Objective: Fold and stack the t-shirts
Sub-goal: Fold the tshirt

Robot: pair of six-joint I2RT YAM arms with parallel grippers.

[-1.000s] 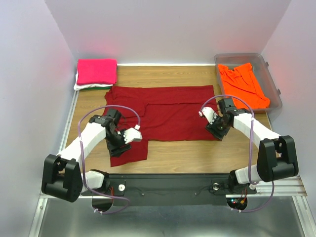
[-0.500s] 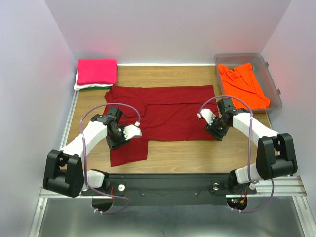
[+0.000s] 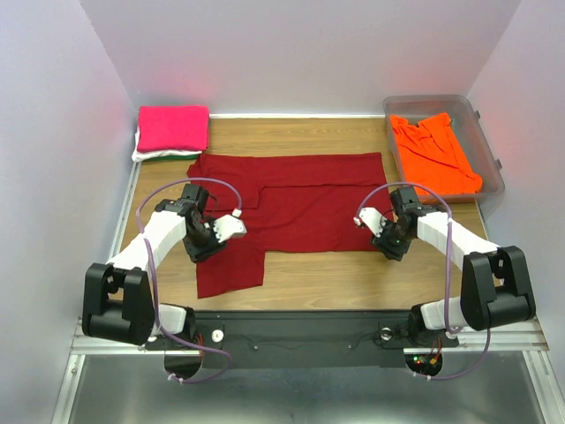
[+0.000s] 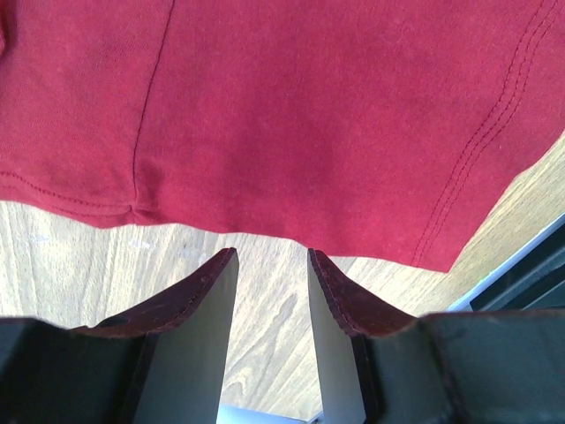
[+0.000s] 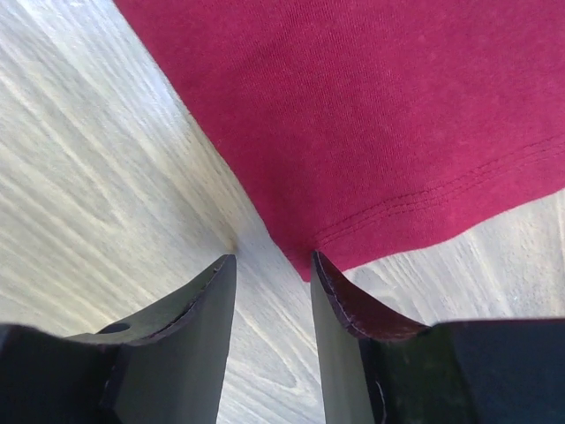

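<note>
Seeing the left gripper and right gripper part-open, empty, just short of the dark red t-shirt spread flat centrally, I worry they close on the bare table and miss its hem.

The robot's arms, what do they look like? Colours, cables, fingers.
Both the left arm and right arm have white shells with black joints and bulky black shoulder blocks. A thin lilac cable loops along each. The left gripper and right gripper have dark, flat, tapering fingers.
</note>
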